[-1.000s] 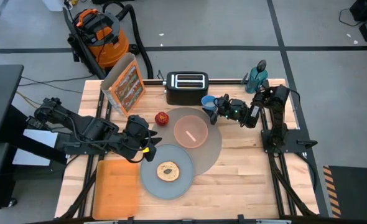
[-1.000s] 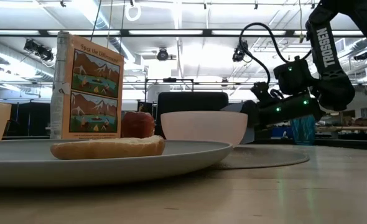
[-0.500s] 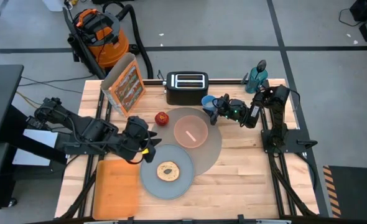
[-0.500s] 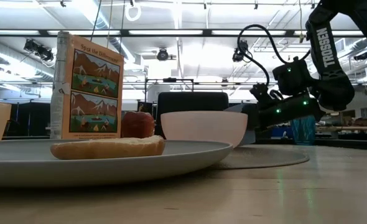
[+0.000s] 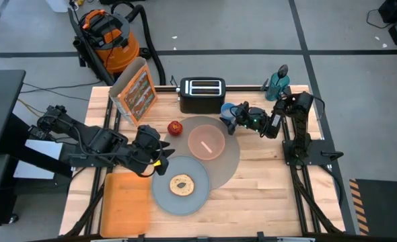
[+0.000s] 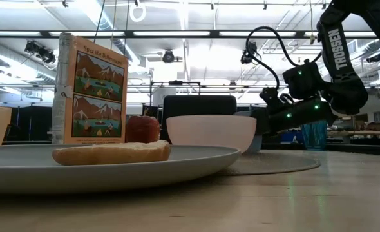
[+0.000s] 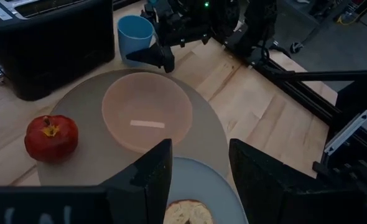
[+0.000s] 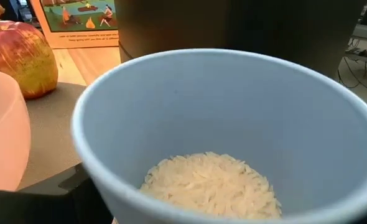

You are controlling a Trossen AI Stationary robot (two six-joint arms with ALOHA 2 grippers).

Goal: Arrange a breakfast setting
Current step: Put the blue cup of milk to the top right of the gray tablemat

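My arms are matte black, white TROSSEN lettering on the right arm [image 6: 341,58], green lights, looped black cable

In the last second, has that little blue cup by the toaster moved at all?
Yes, slightly. The blue cup now sits a bit nearer the black toaster, and the right gripper at it has opened wider.

**Where the four cams sit**

High cam looks straight down on the whole table [image 5: 266,181]. Low cam sits at tabletop level, looking across into the room. Right wrist cam is jammed up against the cup [image 8: 233,124]; left wrist cam sees it from farther off.
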